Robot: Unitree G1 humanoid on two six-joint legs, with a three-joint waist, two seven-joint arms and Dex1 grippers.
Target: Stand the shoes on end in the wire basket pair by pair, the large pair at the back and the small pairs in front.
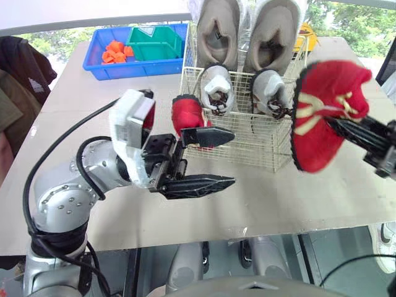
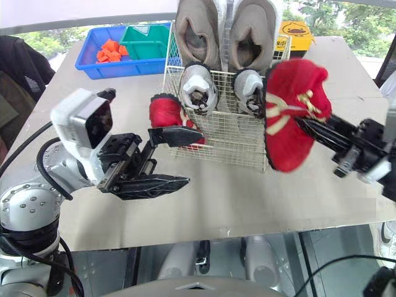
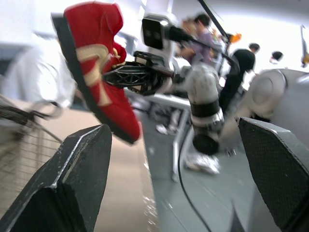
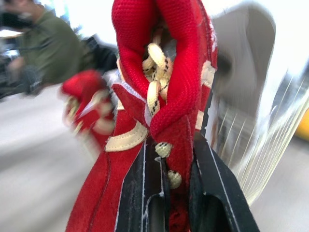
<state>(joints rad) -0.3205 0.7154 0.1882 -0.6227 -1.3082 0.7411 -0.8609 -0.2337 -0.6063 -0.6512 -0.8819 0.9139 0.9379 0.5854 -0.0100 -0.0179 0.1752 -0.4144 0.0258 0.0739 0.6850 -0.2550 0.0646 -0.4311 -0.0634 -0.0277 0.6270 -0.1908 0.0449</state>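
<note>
The wire basket (image 1: 260,145) holds two large beige shoes (image 1: 218,31) on end at its back and two small grey shoes (image 1: 218,90) in front of them. One small red shoe (image 1: 185,114) hangs on the basket's front wires at the left end. My right gripper (image 1: 339,125) is shut on a second red shoe (image 1: 322,117), holding it in the air by its laced opening at the basket's right side; it also appears as the red shoe (image 4: 159,96). My left gripper (image 1: 230,158) is open and holds nothing, low over the table in front of the hanging red shoe.
A blue bin (image 1: 99,65) with orange pieces and a green tray (image 1: 154,43) sits at the table's back left. A yellow object (image 1: 307,34) lies behind the basket. A dark garment (image 1: 15,68) hangs off the left. People stand beyond the table in the left wrist view.
</note>
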